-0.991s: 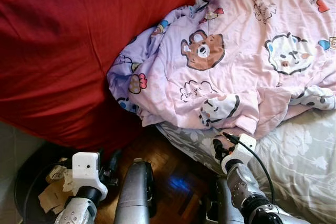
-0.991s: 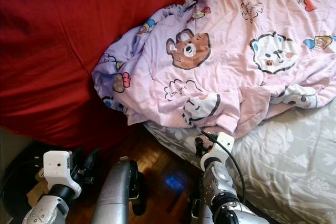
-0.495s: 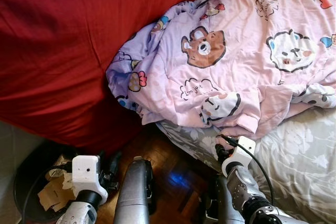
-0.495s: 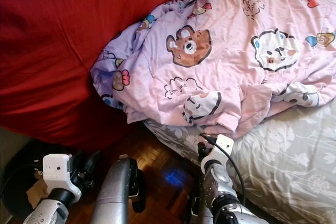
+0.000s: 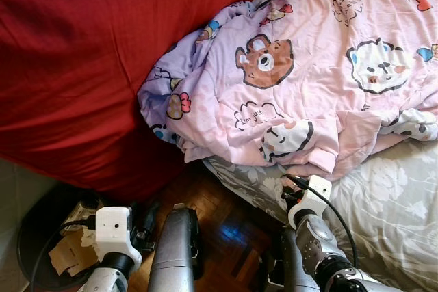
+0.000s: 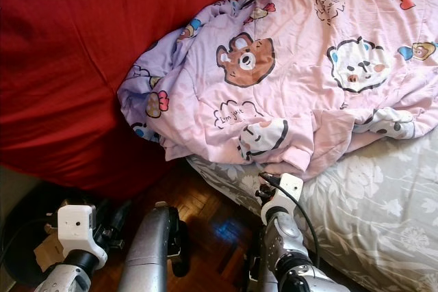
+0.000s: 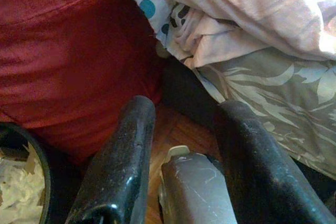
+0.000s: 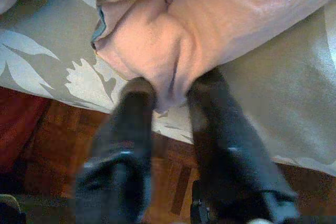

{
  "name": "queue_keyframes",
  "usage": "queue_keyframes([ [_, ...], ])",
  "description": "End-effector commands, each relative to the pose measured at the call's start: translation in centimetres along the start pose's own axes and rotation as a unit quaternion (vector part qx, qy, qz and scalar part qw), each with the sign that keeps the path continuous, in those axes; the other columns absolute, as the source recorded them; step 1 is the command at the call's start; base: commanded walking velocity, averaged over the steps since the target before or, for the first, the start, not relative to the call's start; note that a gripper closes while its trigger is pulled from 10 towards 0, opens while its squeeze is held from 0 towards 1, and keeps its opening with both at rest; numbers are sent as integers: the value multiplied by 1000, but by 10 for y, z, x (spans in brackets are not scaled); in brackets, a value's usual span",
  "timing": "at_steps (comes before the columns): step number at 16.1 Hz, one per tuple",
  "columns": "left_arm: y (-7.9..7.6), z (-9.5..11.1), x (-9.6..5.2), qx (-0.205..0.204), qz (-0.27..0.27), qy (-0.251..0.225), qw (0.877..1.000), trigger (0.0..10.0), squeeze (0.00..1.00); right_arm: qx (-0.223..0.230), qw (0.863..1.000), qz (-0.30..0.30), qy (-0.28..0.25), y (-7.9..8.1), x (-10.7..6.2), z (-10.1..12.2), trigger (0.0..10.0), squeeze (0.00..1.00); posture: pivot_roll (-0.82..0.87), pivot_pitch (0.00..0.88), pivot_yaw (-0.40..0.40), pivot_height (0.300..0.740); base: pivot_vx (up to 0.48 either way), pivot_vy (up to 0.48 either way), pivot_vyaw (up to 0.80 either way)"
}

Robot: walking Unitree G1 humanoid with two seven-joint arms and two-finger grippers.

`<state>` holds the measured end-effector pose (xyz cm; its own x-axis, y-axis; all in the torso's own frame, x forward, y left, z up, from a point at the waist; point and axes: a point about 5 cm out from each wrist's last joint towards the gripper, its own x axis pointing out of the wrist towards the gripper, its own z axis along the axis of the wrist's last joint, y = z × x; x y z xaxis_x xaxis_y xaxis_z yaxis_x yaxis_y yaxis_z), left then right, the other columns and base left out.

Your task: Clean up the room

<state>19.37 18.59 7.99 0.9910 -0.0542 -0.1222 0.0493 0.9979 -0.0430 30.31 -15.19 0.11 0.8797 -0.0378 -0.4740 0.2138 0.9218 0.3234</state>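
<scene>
Reaching up to the near edge of the bed (image 5: 383, 196), I hold my right gripper (image 8: 170, 90) against the hanging hem of the pink cartoon-print duvet (image 5: 308, 66), my two black fingers (image 8: 134, 124) set apart on either side of a bunched fold of the pink cloth; the fold sits between the tips, though I cannot tell whether they press on it. The duvet lies rumpled across the bed, its lower edge spilling over the grey leaf-patterned sheet (image 6: 363, 217) near the bed's corner, with bear and sheep faces printed across it. Against the duvet's left side leans a big red cushion (image 5: 82, 66), touching the lilac corner of the cloth. My left gripper (image 7: 186, 129) hangs low over the wooden floor (image 5: 226, 223), its fingers parted with nothing between them, pointing toward the gap where the red cushion meets the bed. Just beside my left wrist on the floor stands a black bin (image 5: 37, 237) holding crumpled paper and cardboard scraps (image 5: 65, 254).
</scene>
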Motion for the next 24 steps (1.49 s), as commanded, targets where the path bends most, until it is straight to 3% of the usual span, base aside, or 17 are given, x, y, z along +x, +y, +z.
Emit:
queue_keyframes([
  [1,3,-5,-7,6,8,16,1000,10000,0,-4,1000,-1,18,-2,-4,-13,0,0,228,413,50,635,0,0,0],
  [9,2,-9,-3,4,11,19,1000,10000,0,-13,1000,0,11,-8,-7,-16,0,0,214,397,37,635,0,0,0],
  [16,2,-11,34,-9,23,-8,1000,10000,0,-69,993,21,-94,-30,-19,-3,0,0,118,265,-16,635,0,0,0],
  [19,-2,-11,51,-14,20,-21,999,10000,0,-111,983,29,-143,-36,-35,-6,0,0,85,205,-26,635,0,0,0],
  [23,-3,-12,67,-18,22,-33,999,10000,0,-132,971,32,-199,-43,-58,1,0,0,58,161,-28,635,0,0,0],
  [24,-3,-12,70,-19,21,-35,999,10000,0,-134,969,25,-205,-45,-60,4,3020,0,51,157,-27,635,0,0,0],
])
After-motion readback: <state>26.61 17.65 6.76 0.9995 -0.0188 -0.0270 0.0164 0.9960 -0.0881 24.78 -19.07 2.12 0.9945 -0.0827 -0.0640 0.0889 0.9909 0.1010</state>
